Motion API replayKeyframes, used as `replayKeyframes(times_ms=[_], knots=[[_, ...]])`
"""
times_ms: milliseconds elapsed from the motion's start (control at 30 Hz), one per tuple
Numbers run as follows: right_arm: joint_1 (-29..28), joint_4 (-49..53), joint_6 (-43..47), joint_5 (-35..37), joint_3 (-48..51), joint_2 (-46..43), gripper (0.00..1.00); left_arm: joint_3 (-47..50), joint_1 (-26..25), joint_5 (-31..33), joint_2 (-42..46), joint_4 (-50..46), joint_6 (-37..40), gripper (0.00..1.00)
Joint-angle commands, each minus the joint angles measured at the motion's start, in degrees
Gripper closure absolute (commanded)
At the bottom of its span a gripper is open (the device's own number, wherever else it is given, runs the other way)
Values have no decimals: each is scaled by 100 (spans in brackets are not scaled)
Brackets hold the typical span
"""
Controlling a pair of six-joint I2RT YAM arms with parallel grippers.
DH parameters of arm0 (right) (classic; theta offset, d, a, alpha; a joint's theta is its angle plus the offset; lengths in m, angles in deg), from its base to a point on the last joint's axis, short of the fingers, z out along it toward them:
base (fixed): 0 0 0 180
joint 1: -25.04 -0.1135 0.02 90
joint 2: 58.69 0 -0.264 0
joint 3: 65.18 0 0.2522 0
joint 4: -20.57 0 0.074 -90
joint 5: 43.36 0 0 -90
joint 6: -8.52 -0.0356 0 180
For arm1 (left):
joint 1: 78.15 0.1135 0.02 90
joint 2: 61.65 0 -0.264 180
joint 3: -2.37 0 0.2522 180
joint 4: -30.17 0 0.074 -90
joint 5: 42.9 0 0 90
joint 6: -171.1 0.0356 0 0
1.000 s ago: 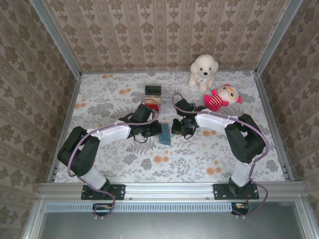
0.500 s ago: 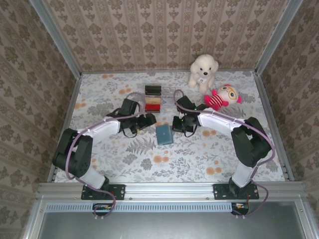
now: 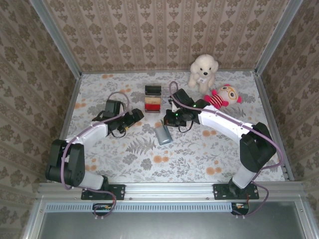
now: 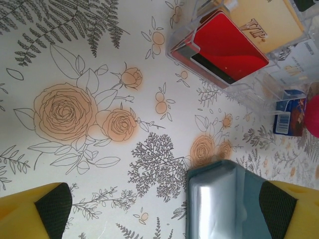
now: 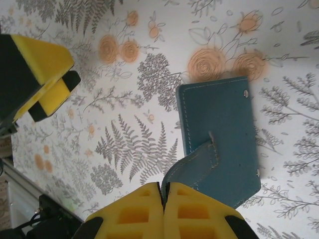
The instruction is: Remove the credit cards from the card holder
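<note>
The blue leather card holder [image 3: 162,135] lies pulled open on the floral table, and its snap strap [image 5: 192,167] curls upward. My right gripper [image 5: 163,199] is shut on the end of that strap [image 3: 168,122]. In the left wrist view the holder's glossy corner [image 4: 224,204] sits by the right finger of my open left gripper [image 4: 164,214], which holds nothing. That gripper [image 3: 134,117] hovers left of the holder. A red card [image 4: 227,47] rests on a dark card [image 4: 214,67] in a clear tray [image 3: 153,103].
A cream VIP card [image 4: 264,25] lies in the tray beside the red one. A dark box [image 3: 152,89] stands behind the tray. A white plush bear [image 3: 203,72] and a red doll [image 3: 223,97] sit at the back right. Walls enclose the table.
My left gripper has pulled back to the left, away from the card holder. My right gripper has moved back and left with the strap, and the holder has shifted slightly.
</note>
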Motion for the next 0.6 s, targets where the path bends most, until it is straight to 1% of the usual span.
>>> replayKeyframes(times_ms=[0,233,267,333,433,500,567], knots=[[44,26,-119,-165,-134,73,98,193,20,-201,241,136,-60,0],[481,219,-97,292,289,-100,98,288,-154,-291,331,192,-170,1],[541,237,-53,319,385,-123,98,257,-196,-316,266,131,-236,1],[631,283,1,341,611,-179,98,202,-238,-565,87,160,-425,2],[741,296,64,341,972,-286,98,206,-401,-1024,-261,541,-680,5],[818,312,84,368,1157,-329,98,119,-603,-1097,-478,654,-717,6],[883,282,100,400,1316,-371,98,-55,-798,-1114,-707,640,-699,9]])
